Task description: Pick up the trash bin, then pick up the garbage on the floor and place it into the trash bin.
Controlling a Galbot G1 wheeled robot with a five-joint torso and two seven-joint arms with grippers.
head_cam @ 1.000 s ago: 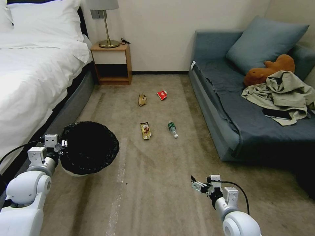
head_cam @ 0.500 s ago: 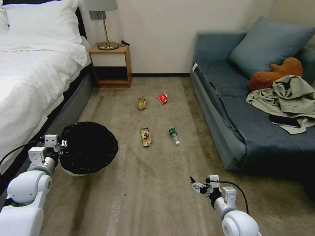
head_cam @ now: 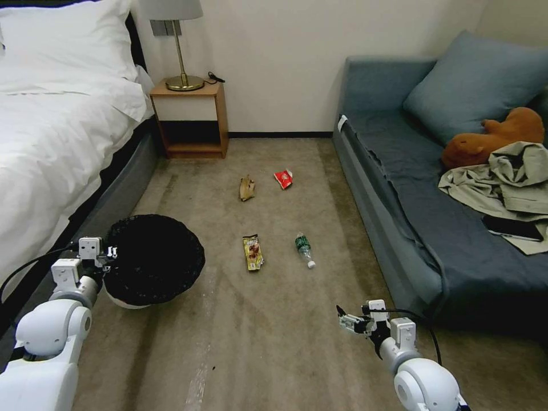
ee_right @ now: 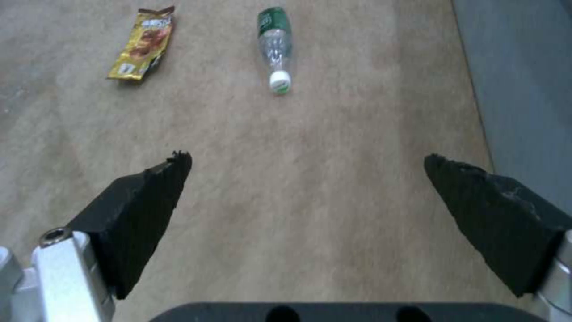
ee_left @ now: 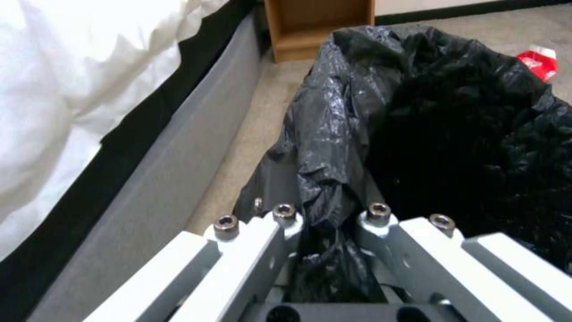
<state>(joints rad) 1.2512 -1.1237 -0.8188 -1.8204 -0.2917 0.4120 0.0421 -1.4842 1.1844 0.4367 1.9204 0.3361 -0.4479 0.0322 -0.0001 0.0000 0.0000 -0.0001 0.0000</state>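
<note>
Since a second ago, only the camera has shifted; nothing on the carpet has been moved. The small white trash bin with black plastic liner (head_cam: 153,258) is pinched at its rim by the left gripper (head_cam: 108,251) beside the white-sheeted bed (head_cam: 51,137). The right gripper (head_cam: 346,321), spread wide, is held above bare carpet, with the green-labelled clear bottle (head_cam: 303,248) and yellow-brown snack wrapper (head_cam: 252,252) lying ahead.

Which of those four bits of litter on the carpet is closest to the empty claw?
The bottle: it lies nearest the open right claw, beside the yellow wrapper; the paper scrap and red packet lie farther back.
</note>
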